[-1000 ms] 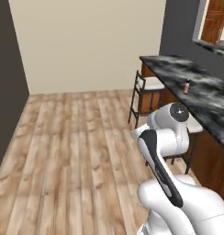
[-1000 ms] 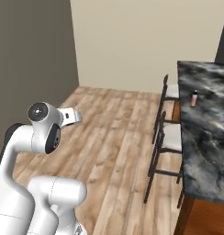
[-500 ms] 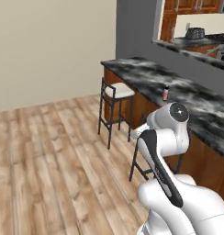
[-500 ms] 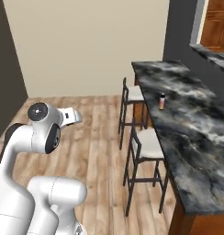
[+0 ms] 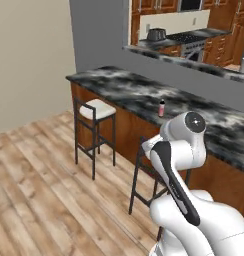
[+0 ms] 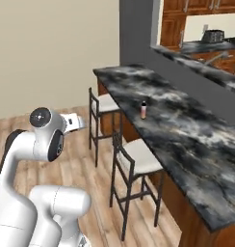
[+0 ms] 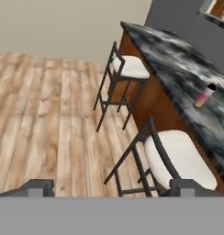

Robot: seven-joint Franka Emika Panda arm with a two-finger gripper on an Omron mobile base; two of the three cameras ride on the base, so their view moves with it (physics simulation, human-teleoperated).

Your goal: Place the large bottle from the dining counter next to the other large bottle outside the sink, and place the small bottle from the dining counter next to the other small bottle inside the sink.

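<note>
The small bottle [image 5: 161, 107] [image 6: 144, 110] [image 7: 204, 95], pink with a black cap, stands upright on the dining counter [image 5: 124, 87] [image 6: 187, 130] [image 7: 178, 59], a black-and-grey marbled top on a reddish wood base. My gripper [image 7: 113, 189] is open and holds nothing. Its fingertips [image 7: 38, 187] are far apart, and it hangs over the wood floor, well short of the counter and to the left of the bottle. The arm [image 6: 47, 135] is folded close to the base. The large bottle and the sink are out of view.
Two black-framed stools with white seats [image 5: 96, 110] [image 6: 138, 157] [image 7: 178, 158] stand against the counter's near side, between me and the bottle. A grey pillar [image 5: 99, 30] and a raised ledge back the counter. Open wood floor [image 7: 45, 105] lies to the left.
The whole picture has shifted, so the camera has moved with the base: the dining counter and stools now sit nearer and more central. The gripper has stayed open.
</note>
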